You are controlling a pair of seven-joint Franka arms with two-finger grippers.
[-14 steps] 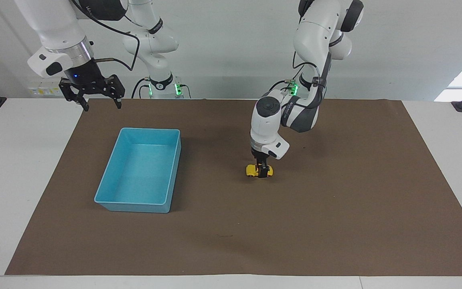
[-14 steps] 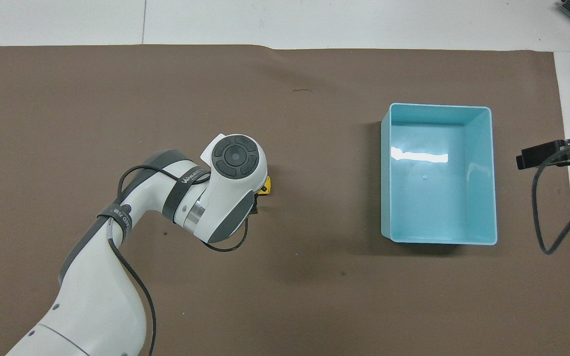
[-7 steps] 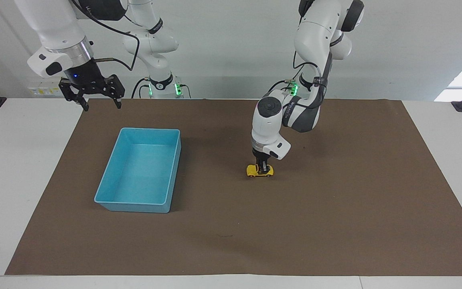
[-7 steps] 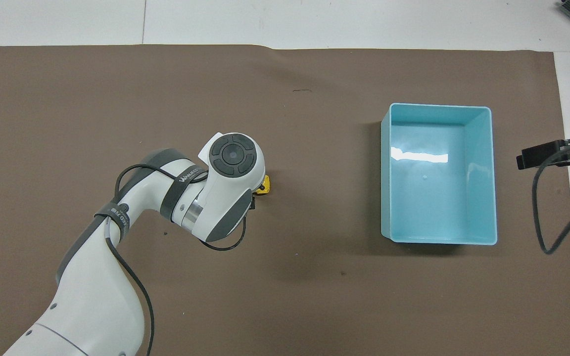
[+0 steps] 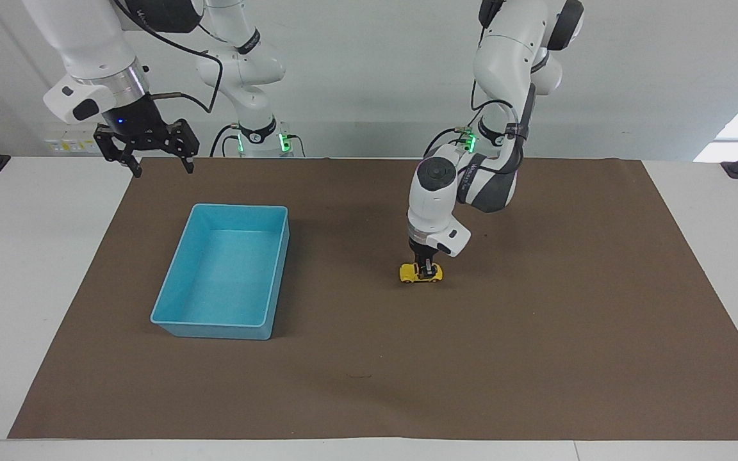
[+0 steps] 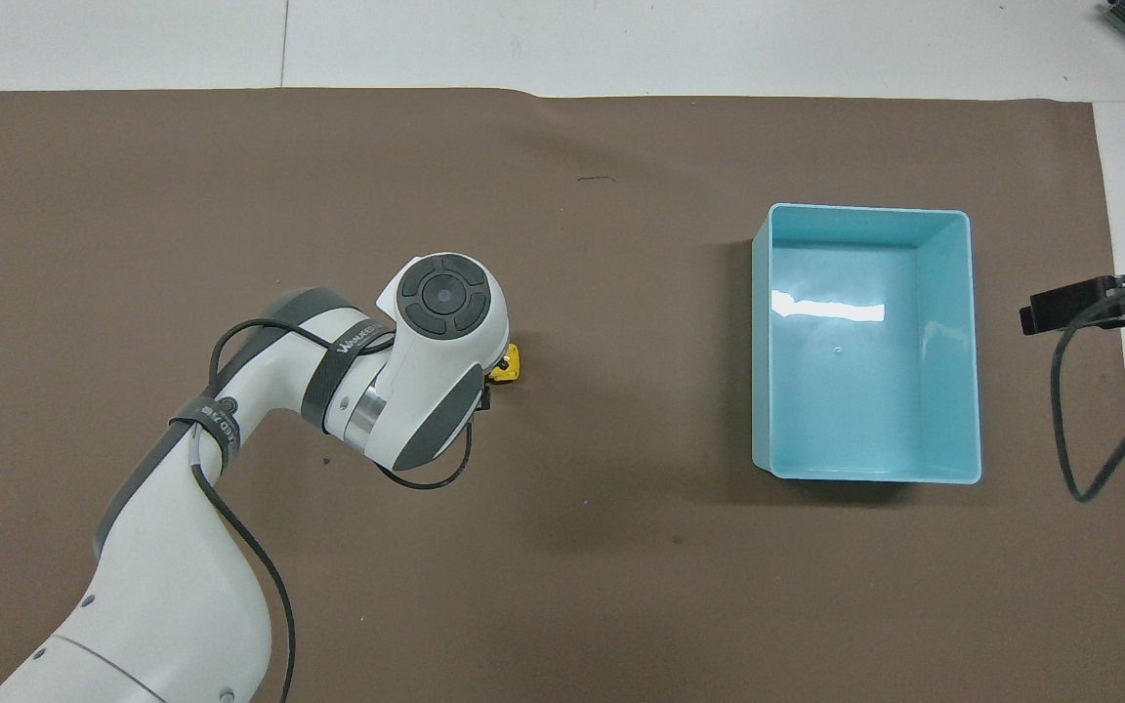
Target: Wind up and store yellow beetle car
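Yellow beetle car sits wheels-down on brown mat, mid-table, well apart from blue bin twd right arm's end. Left gripper is down on it, fingers pinched on the roof. To wind: keep wheels pressed to mat, drag straight back w/o tilting, grip firm so it can't slip. Right gripper waits, jaws spread, above mat edge.

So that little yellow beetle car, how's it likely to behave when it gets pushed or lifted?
The yellow beetle car sits on small wheels on the flat brown mat, so a push along its length would probably roll it. It looks tiny under the left pincer shut on its roof, so likely light. Its rounded, glossy-looking body may slip from a narrow grip.
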